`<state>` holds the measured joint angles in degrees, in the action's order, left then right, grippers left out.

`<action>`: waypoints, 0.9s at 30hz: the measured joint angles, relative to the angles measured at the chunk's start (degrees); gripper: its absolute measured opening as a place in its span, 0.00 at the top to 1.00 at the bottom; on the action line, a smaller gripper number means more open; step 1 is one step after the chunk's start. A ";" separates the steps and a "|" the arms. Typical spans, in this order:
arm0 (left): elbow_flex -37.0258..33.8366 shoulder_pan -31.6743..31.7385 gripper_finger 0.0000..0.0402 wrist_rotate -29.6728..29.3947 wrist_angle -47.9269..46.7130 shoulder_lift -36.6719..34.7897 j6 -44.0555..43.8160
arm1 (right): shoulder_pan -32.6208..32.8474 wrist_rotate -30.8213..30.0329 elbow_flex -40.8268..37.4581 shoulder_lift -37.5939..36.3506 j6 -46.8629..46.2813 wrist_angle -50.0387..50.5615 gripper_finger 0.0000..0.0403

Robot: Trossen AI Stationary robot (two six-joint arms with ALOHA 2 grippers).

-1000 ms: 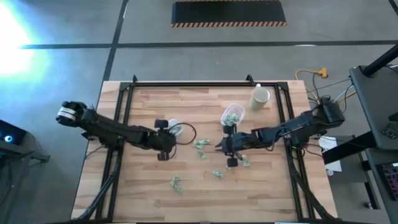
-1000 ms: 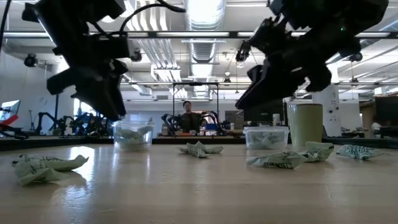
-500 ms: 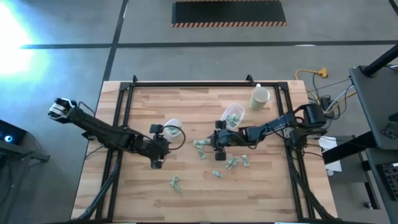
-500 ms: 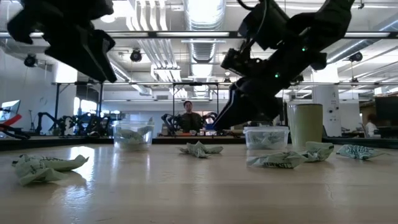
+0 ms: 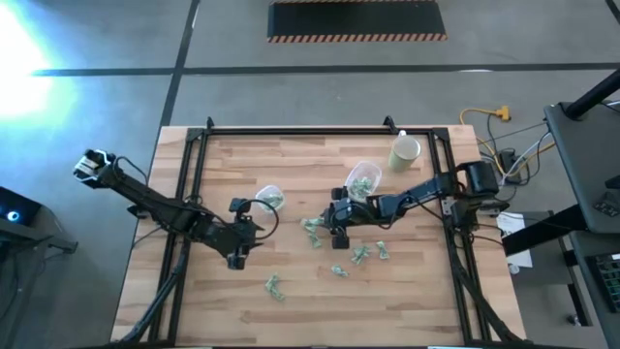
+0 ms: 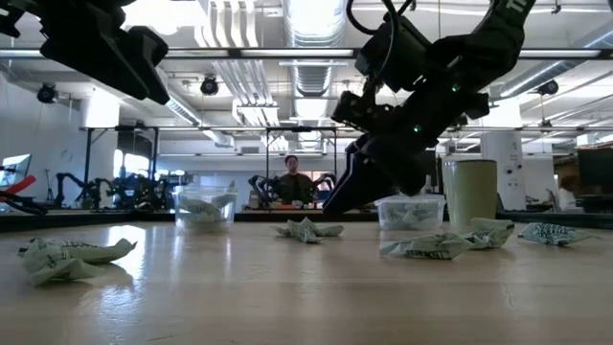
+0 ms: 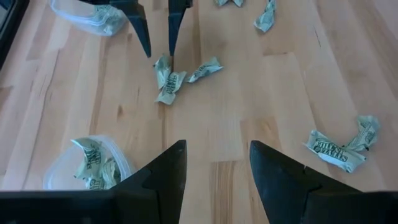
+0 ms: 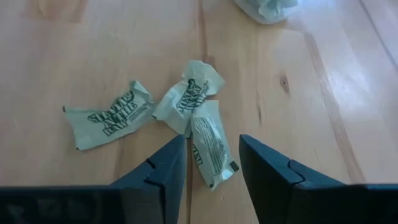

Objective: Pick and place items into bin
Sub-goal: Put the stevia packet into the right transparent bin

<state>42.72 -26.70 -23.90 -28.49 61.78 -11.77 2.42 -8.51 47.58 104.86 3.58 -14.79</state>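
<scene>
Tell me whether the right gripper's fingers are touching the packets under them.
Apart. The right wrist view shows the open right gripper above the packets, fingers clear of them.

Two clear plastic tubs sit on the table, one tub (image 5: 270,198) at about ten o'clock from the middle, the other tub (image 5: 363,178) at one o'clock, both with green wrappers inside that I cannot count. One tall cream cup (image 5: 405,151) stands at two o'clock. Loose wrapped candy pieces (image 5: 313,227) number about seven: three bunched at the centre, two at four o'clock, one at five, one at seven. Two dark arms (image 5: 165,206) reach in. One person (image 6: 292,180) stands beyond the table.
</scene>
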 joint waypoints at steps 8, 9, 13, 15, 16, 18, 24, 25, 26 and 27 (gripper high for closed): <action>0.00 0.00 0.60 -0.01 0.02 0.02 -0.02 | -0.88 0.14 -0.09 3.30 0.04 -0.50 0.66; 0.00 0.00 0.60 -0.02 0.09 0.02 -0.02 | -0.94 0.11 -0.09 3.30 0.31 -0.43 0.66; 0.00 0.02 0.60 -0.02 0.07 0.02 -0.02 | -1.01 0.05 -0.09 3.15 0.49 -0.38 0.67; 0.00 0.02 0.60 -0.02 0.07 0.02 -0.02 | -0.99 0.01 -0.09 2.99 0.52 -0.25 0.68; 0.00 0.02 0.60 -0.02 0.09 0.02 -0.02 | -0.99 0.00 -0.09 2.97 0.53 -0.20 0.69; 0.00 0.02 0.60 -0.02 0.09 0.04 -0.07 | -1.01 0.02 -0.09 2.97 0.79 0.32 0.73; -0.11 0.04 0.60 -0.02 0.13 0.04 -0.09 | -0.92 0.04 0.04 2.78 1.41 2.27 0.87; -0.15 0.04 0.60 -0.02 0.13 0.04 -0.09 | -0.92 0.06 0.04 2.77 1.59 2.34 0.90; -0.20 0.04 0.60 -0.02 0.16 0.04 -0.09 | -0.92 0.02 0.02 2.73 1.61 2.36 0.93; -0.28 0.04 0.60 -0.04 0.20 0.04 -0.09 | -0.92 0.02 0.02 2.69 1.63 2.41 0.95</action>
<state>42.44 -26.65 -23.94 -28.29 61.82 -11.86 1.50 -8.49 47.59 107.55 5.21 -12.38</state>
